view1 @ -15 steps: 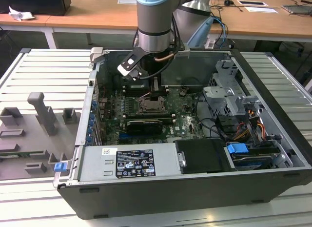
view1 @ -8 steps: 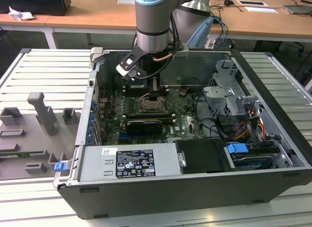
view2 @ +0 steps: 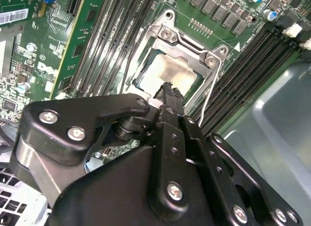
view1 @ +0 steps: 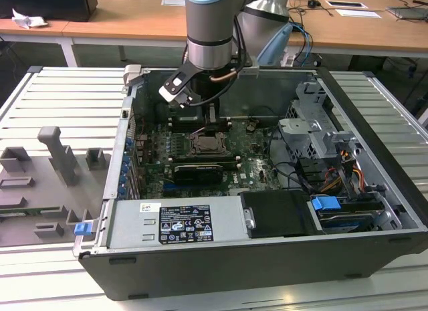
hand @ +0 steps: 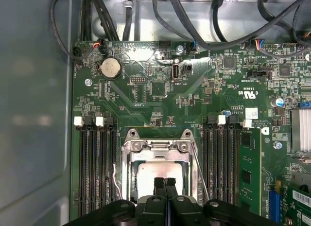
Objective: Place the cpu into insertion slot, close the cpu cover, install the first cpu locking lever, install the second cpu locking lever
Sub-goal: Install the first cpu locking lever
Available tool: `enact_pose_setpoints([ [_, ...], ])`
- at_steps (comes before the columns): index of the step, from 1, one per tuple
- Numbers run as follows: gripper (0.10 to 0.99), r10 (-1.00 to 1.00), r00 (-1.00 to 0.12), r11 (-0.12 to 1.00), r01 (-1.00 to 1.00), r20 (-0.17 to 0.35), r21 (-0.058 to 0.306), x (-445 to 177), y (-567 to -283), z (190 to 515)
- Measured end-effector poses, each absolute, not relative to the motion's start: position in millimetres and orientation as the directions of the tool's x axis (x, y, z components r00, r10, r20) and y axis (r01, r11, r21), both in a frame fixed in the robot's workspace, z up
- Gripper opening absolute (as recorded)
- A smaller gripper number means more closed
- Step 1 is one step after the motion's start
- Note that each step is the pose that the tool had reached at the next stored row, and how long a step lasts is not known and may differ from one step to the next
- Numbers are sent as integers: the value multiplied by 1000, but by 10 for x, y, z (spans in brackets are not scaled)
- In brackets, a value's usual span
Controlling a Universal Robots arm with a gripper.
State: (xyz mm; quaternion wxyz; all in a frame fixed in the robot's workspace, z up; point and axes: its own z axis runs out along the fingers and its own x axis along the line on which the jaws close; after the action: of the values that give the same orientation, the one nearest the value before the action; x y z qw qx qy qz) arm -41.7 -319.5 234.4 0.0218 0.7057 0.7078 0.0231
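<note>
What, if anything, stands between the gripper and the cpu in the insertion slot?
Nothing visible does. In the first wrist view the gripper, jaws shut, hangs directly over the cpu, whose face shows bare through the window of the cpu cover.

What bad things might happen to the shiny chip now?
The tool hangs right over the chip, which sits under the metal frame. Pushing down off-centre might scratch or tilt the chip. The thin wire lever beside the frame looks unlatched; the tool might snag or bend it.
</note>
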Motion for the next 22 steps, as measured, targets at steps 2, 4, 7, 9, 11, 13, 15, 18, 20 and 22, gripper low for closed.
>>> enact_pose_setpoints([
  [2, 106, 1000, -3, 3, 998, 2, 63, -417, -3195, 2358],
  [4, 106, 1000, -3, 3, 998, 2, 63, -417, -3195, 2386],
  [7, 106, 1000, -3, 3, 998, 2, 63, -417, -3195, 2427],
  [9, 106, 1000, -3, 3, 998, 2, 63, -417, -3195, 2451],
  [11, 106, 1000, -3, 3, 998, 2, 63, -417, -3195, 2492],
  [13, 106, 1000, -3, 3, 998, 2, 63, -417, -3195, 2529],
  [15, 106, 1000, -3, 3, 998, 2, 63, -417, -3195, 2565],
  [18, 106, 992, -128, 127, 990, 2, 63, -417, -3195, 2558],
  [20, 106, 978, -209, 208, 976, 2, 61, -418, -3195, 2535],
  [22, 106, 966, -259, 259, 964, 2, 61, -419, -3195, 2530],
])
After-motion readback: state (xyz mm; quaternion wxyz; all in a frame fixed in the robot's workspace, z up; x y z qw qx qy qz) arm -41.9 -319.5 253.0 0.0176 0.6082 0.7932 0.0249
